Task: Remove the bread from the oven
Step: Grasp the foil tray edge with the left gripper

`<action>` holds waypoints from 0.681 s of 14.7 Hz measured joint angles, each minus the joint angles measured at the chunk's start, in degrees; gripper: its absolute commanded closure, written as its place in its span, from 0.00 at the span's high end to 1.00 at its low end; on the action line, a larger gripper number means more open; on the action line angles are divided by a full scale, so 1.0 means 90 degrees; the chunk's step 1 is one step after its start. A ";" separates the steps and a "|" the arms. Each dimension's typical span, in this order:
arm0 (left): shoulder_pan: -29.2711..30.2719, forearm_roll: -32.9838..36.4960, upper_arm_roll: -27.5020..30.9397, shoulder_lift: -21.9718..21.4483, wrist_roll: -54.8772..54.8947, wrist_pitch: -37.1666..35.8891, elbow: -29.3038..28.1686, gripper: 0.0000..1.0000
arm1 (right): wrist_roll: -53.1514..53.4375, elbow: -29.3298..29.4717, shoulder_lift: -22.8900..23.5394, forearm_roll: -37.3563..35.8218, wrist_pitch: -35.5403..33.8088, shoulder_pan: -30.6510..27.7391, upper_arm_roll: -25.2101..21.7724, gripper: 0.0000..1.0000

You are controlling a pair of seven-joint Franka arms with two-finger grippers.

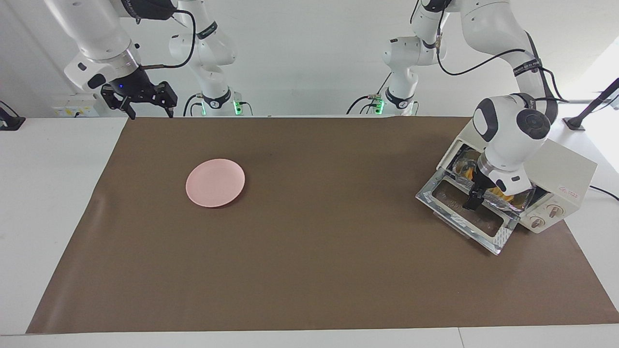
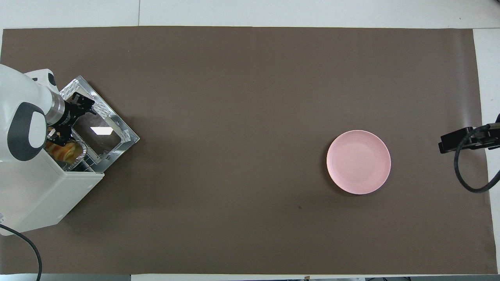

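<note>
reaching over the open oven [image 1: 563, 176] door, left gripper [image 1: 474, 199], jaw state unclear, nears bread [image 2: 64, 150] just below; next, grasp it. right gripper [image 1: 145, 99] waits, spread.

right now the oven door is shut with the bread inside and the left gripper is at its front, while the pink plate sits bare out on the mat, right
Not quite: the oven door is dropped open, not shut, as the facing view shows. The rest holds: the bread lies inside, the left gripper is at its front over the open door, and the pink plate sits bare on the mat.
</note>
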 measured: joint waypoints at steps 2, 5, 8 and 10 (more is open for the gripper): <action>-0.0001 0.0021 -0.0020 -0.0025 0.0073 0.0000 -0.0019 0.00 | 0.0000 0.0000 0.0000 0.0000 0.0000 0.0000 0.0000 1.00; -0.0032 0.0031 -0.0082 -0.0072 0.0434 0.0002 0.0015 0.00 | 0.0000 0.0000 0.0000 0.0000 0.0000 0.0000 0.0000 1.00; -0.0479 0.0034 -0.0142 -0.0059 0.0702 -0.0020 0.0285 0.00 | 0.0000 0.0000 0.0000 0.0000 0.0000 0.0000 0.0000 1.00; -0.1139 0.0034 -0.0182 0.0025 0.0728 -0.0034 0.0611 0.00 | 0.0000 0.0000 0.0000 0.0000 0.0000 0.0000 0.0000 1.00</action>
